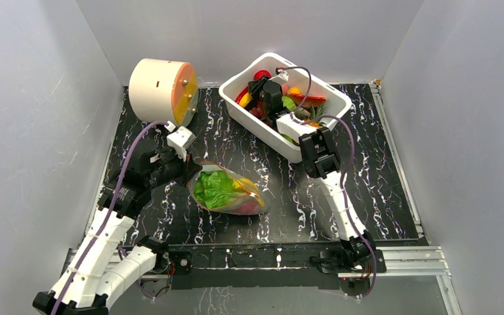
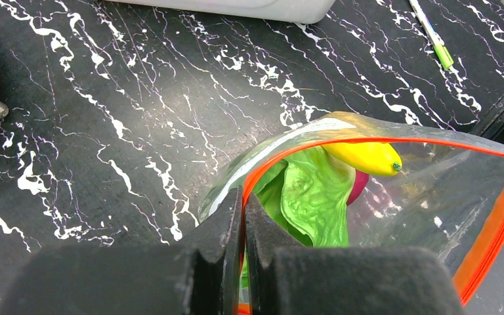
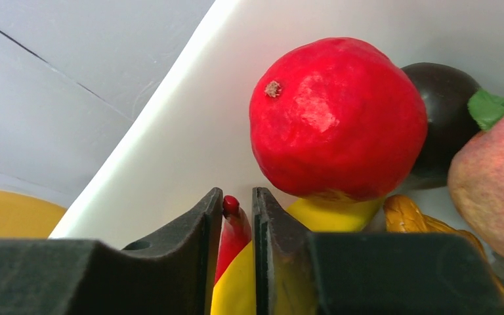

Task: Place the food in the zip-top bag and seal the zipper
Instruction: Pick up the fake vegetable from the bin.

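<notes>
Left claw (image 2: 243, 197) pinches the bag (image 2: 433, 197) by its edge, near the tub (image 1: 263, 132). Right claw (image 3: 237, 197), in the tub, pinches a red food (image 3: 231, 231).

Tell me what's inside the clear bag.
Through the bag: a green leaf, a yellow banana and a pink piece mostly hidden behind the leaf. Anything beneath the leaf is covered.

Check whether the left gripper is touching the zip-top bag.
Touching. The left wrist view shows the left gripper shut on the mouth edge of the zip-top bag, with the orange zipper running straight in between its fingers.
</notes>
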